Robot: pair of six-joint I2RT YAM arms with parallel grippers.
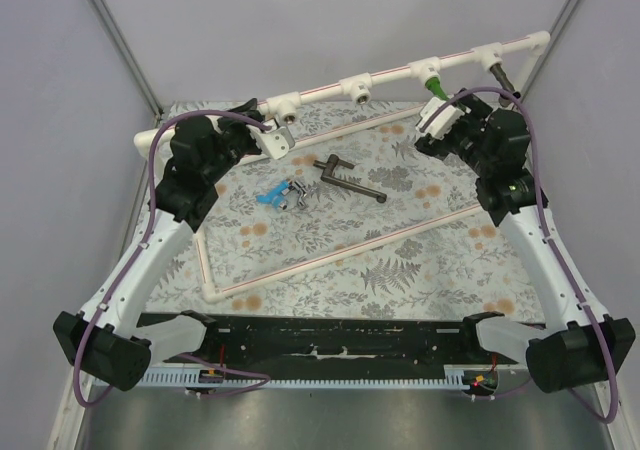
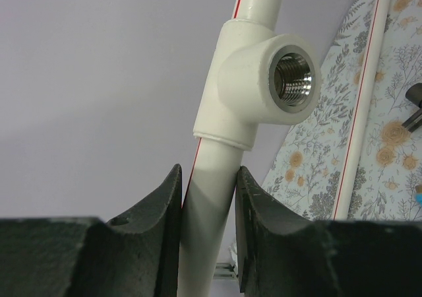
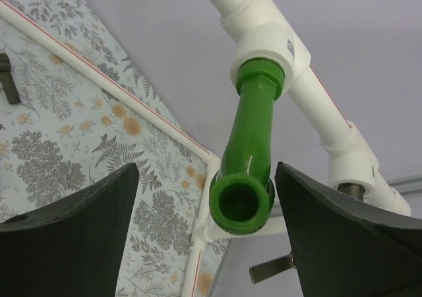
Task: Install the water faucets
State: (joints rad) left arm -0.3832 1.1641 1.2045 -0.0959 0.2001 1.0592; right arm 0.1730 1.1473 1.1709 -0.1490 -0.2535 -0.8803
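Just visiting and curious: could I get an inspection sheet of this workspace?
Surface: floral cloth under a white pipe frame.
Job's things: green faucet fitted into the white pipe rail; light blue faucet, silver faucet and dark grey lever faucet loose on the cloth.
Clutter: nothing seen.
Grippers: left gripper shut on the white pipe rail; right gripper open around the green faucet, not touching.
Cables: purple cables hang in loose loops.
Surroundings: grey walls.

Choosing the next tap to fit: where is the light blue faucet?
Top view: the light blue faucet lies on the floral table, left of centre, right beside the silver faucet, with the dark grey lever faucet further right.
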